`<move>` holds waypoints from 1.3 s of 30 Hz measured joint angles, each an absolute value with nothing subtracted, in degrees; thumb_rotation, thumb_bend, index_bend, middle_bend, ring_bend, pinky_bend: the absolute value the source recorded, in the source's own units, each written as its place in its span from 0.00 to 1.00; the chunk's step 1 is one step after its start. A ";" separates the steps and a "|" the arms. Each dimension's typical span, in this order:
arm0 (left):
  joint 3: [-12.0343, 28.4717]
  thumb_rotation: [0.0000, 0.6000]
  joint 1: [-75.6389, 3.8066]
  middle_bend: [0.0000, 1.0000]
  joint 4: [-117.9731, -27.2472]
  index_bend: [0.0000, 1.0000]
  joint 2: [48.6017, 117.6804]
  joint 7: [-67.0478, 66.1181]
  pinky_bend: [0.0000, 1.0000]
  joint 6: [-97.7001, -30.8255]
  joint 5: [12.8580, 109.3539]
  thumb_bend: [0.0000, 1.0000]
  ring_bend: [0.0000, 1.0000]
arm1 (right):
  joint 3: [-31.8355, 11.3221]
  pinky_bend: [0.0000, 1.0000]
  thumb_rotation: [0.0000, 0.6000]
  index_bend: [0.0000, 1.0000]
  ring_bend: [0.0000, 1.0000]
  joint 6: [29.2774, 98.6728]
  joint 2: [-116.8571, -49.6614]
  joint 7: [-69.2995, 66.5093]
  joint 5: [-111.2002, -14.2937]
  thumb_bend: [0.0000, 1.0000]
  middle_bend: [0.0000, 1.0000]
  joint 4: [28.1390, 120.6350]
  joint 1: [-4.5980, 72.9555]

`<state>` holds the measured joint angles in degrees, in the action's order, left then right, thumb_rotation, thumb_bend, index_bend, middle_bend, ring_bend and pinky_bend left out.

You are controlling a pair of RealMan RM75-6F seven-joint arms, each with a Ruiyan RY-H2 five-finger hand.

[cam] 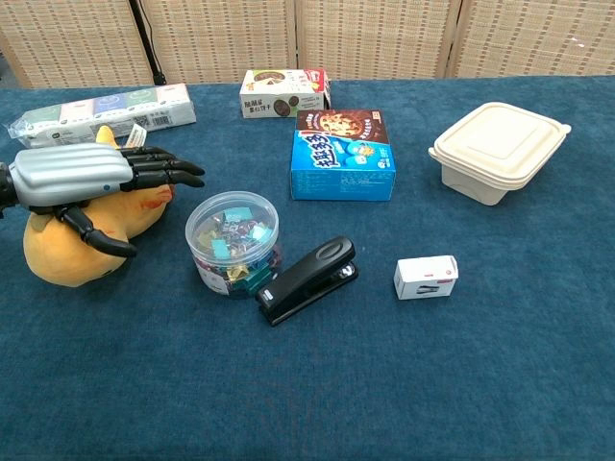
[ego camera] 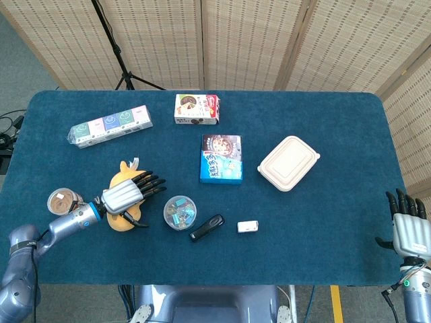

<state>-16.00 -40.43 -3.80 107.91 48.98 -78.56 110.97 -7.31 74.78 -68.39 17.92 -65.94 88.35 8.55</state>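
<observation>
The left hand (cam: 91, 182) lies flat on top of the yellow plush toy (cam: 72, 245), with its fingers stretched out toward the middle of the table (ego camera: 323, 256) and its thumb hanging down the near side of the toy. The fingers are spread and not yet wrapped around anything, so the hand is open, only resting on the toy. To take hold well, I think the fingers should curl down over the far side while the thumb presses in from the near side. The body is soft, so the hold should be deep and around the thick part.

The toy sits near the left edge of the table, between the small round tin (ego camera: 62, 201) and the clear tub of clips (cam: 233, 242). Its long axis seems to run from the near edge toward the far edge, with the tagged end pointing away. Its face is hidden.

The right hand (ego camera: 406, 225) is at the near right corner, well apart from everything, fingers straight and holding nothing.
</observation>
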 measured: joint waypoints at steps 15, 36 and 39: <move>-12.97 0.07 -40.99 0.00 -4.22 0.00 107.68 52.48 0.00 -78.84 106.44 0.00 0.00 | -7.28 0.00 1.00 0.03 0.00 75.08 -68.34 17.67 -66.04 0.00 0.00 88.36 8.50; -16.87 0.06 -33.19 0.00 -4.56 0.00 105.33 58.19 0.00 -93.20 108.43 0.00 0.00 | -6.84 0.00 1.00 0.03 0.00 75.60 -67.83 17.25 -66.87 0.00 0.00 89.19 8.17; -17.19 0.07 -33.44 0.00 -4.32 0.00 105.54 57.58 0.00 -90.42 108.53 0.00 0.00 | -6.83 0.00 1.00 0.03 0.00 75.35 -67.79 17.09 -66.83 0.00 0.00 89.31 8.24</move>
